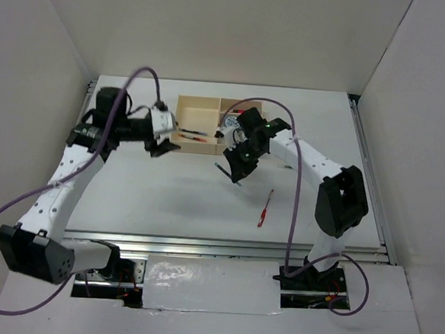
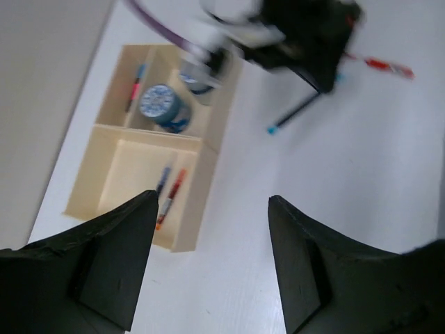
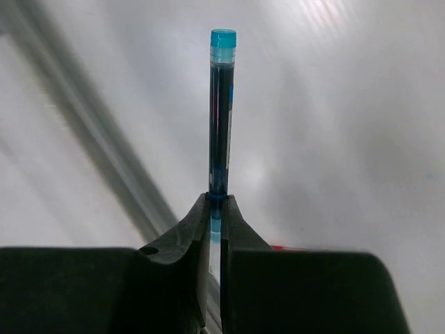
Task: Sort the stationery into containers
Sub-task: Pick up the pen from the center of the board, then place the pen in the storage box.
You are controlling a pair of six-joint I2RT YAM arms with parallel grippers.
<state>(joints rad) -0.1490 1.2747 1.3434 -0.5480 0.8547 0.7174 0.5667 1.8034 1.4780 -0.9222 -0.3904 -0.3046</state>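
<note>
The right gripper (image 3: pixel 216 209) is clamped on the blue pen (image 3: pixel 220 118), pinching it near 1 end, with the capped end sticking out ahead of the fingers. From above, that pen is held clear of the table (image 1: pixel 166 201), just in front of the near wall of the tray (image 1: pixel 200 98), and it slants down and to the right. The left gripper (image 2: pixel 212 209) hovers by the tray's left end, fingers spread wide and holding nothing.

The job now, I'd say, is delivery: carry the pen over the near wall into the large section, where 2 pens (image 2: pixel 169 191) lie. It's best to turn the wrist so the pen runs along that section's length, bring it low, then let go. Dropped crosswise or from high up, a thin round pen could bridge the wall or roll out. The grip is far off centre, so the long end may swing, and slow is wise. The left arm sits close to that same section, so the 2 arms need room.

The tape rolls (image 2: pixel 158 104) sit in a smaller compartment. 1 red screwdriver (image 1: pixel 265 208) lies loose on the table, well apart from the tray.

The table is smooth, white and faintly glossy, so pens will likely roll on it. White walls (image 1: pixel 240 31) box in the cell on 3 sides, and metal rails (image 1: pixel 224 246) run along the near edge.
</note>
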